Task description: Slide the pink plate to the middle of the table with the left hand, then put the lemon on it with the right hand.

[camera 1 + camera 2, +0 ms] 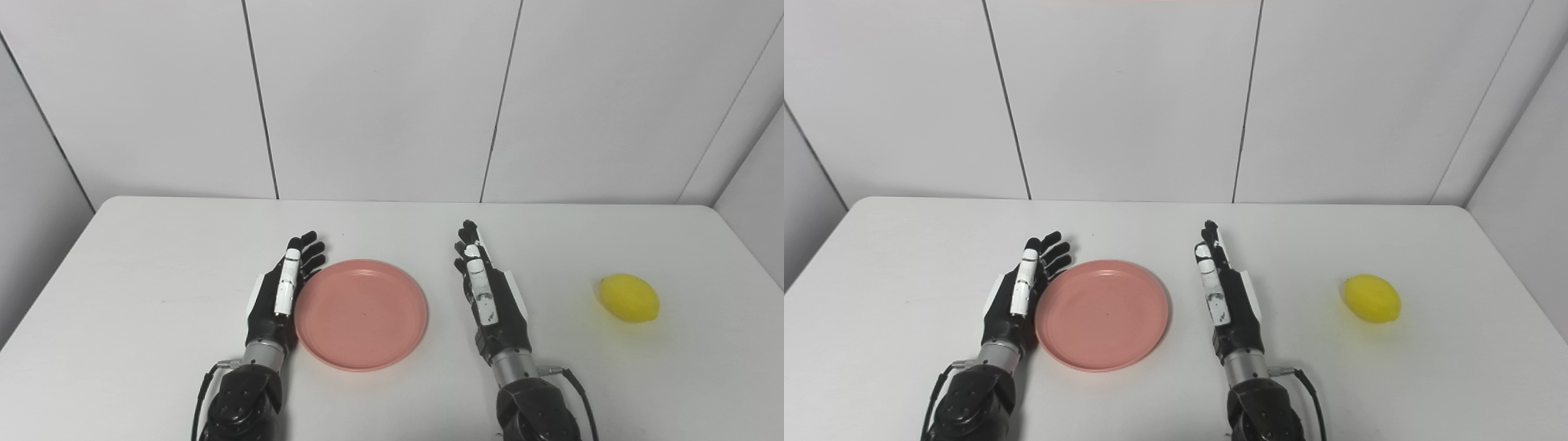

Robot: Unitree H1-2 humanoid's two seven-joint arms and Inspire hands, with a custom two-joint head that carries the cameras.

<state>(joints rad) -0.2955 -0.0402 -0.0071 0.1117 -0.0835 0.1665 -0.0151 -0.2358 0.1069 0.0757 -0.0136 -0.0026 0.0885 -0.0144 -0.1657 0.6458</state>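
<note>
The pink plate [361,313] lies flat on the white table [153,257], near the middle and a little toward the front. My left hand [283,291] stands on edge against the plate's left rim, open, fingers stretched forward. A short way to the right of the plate, my right hand [488,294] is also open and on edge, holding nothing. The yellow lemon [629,297] rests on the table far to the right, well apart from the right hand.
White wall panels rise behind the table's far edge. The table's right edge runs well clear of the lemon. Bare tabletop [1335,245] lies between the right hand and the lemon.
</note>
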